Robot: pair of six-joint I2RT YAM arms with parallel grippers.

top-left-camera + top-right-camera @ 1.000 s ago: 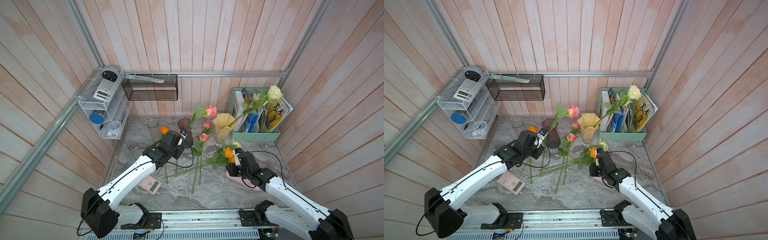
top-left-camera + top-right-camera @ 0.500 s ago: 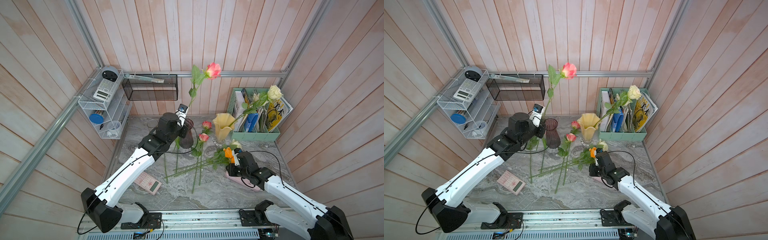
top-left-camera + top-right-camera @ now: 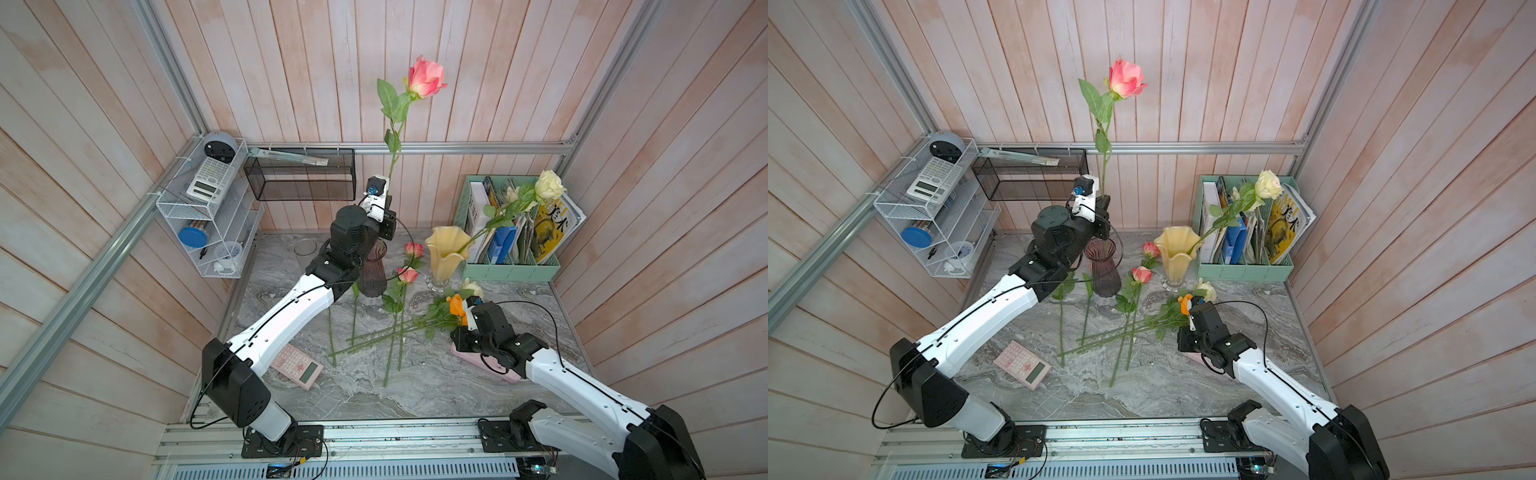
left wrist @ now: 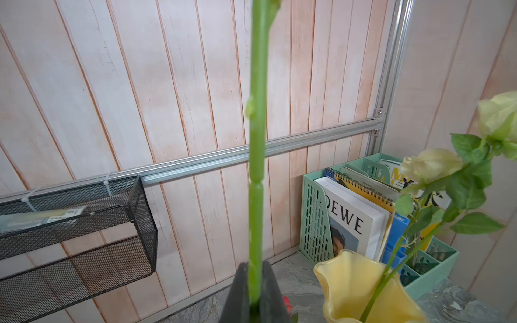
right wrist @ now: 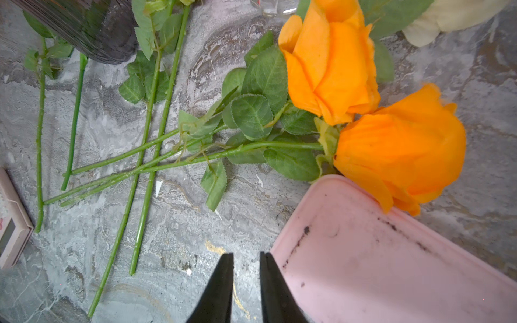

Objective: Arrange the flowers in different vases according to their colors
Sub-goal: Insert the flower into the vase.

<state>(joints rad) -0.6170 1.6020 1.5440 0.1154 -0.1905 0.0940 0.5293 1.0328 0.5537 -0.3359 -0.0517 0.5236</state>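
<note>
Left fingers (image 4: pixel 238 296) pinch upright pink rose (image 3: pixel 424 78) stem near purple vase (image 3: pixel 1104 270) rim.

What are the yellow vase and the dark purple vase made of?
The yellow vase looks like glass: glossy, translucent, with a ruffled rim and a clear foot. The dark purple vase is likely tinted glass: ribbed, with see-through walls.

Vases: three, namely one yellow vase (image 3: pixel 444 258), one purple vase (image 3: pixel 374 275), one clear glass vase (image 3: pixel 296 247). Pink roses (image 3: pixel 424 77) (image 3: pixel 413 249) (image 3: pixel 408 274): three. Cream roses (image 3: pixel 549 185) (image 3: pixel 514 194) (image 3: pixel 472 287): three. Orange roses (image 5: pixel 330 61) (image 5: pixel 402 148): two in view. Calculators (image 3: pixel 297 365) (image 3: pixel 210 179): two. Robot arms (image 3: pixel 291 316) (image 3: pixel 582 386): two.
</note>
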